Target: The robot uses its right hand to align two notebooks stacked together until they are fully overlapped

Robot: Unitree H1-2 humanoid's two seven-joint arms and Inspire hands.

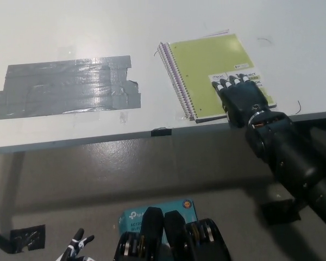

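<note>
- Notebooks first: you have the green notebook (213, 68) lying flat in the upper right of the frame, on top of the purple notebook (171, 68).
- You can see only a thin purple strip along the green cover's left, spiral-bound side, plus a sliver at its top edge; otherwise the covers overlap.
- Both spirals run down the left side of the stack, which sits slightly rotated against the table's front edge.
- Your right hand (240, 100) is pressed flat on the lower right corner of the green cover, partly covering the printed label.
- Its fingers (228, 84) are stretched out side by side on the cover and grip nothing; the palm reaches to the table's front edge.
- The black forearm runs from that hand down to the lower right of the frame.
- Your left hand (76, 249) shows only as a few fingertips at the bottom left edge, below the table; you cannot tell from this whether it is open or closed.
- The white table (152, 32) also carries a wide patch of grey tape (68, 87) at the left of the frame, well apart from the notebooks.
- A blue box (138, 216) lies on the floor at the bottom middle.
</note>
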